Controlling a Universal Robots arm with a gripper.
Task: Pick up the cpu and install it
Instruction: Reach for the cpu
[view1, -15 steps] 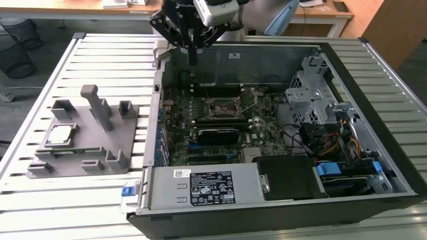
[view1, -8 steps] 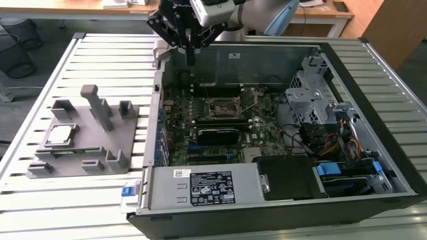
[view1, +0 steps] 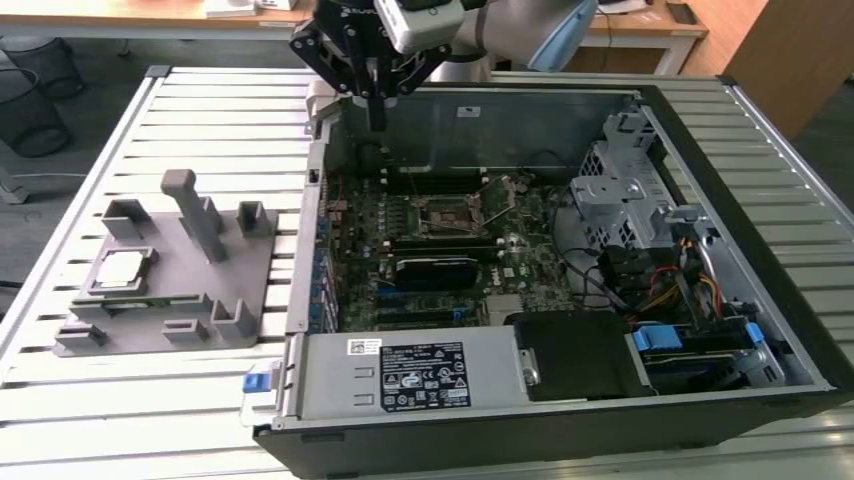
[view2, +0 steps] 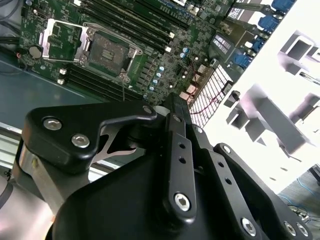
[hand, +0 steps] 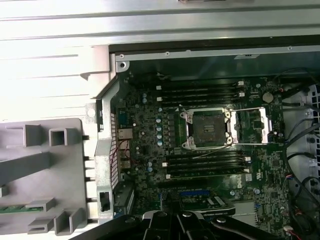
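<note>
The cpu (view1: 124, 268), a small silver-grey square chip, lies flat in a recess of the grey fixture tray (view1: 214, 300) at the exterior view's left, outside the computer case. My gripper (view1: 378, 122) hangs above the case's back corner, far from the cpu, its fingers together and nothing between them. The empty black motherboard socket (view1: 447, 215) sits mid-board with its metal frame swung open. Both wrist views look down on the socket (view2: 107, 50) (hand: 207, 129) past the gripper (view2: 173, 100) (hand: 180, 220).
The open computer case (view1: 694, 400) stands on a slatted table (view1: 200, 110). Inside are a power supply (view1: 407, 375), a drive cage (view1: 621, 180), cables and memory slots (hand: 200, 92). Upright posts (view1: 194, 215) rise from the tray.
</note>
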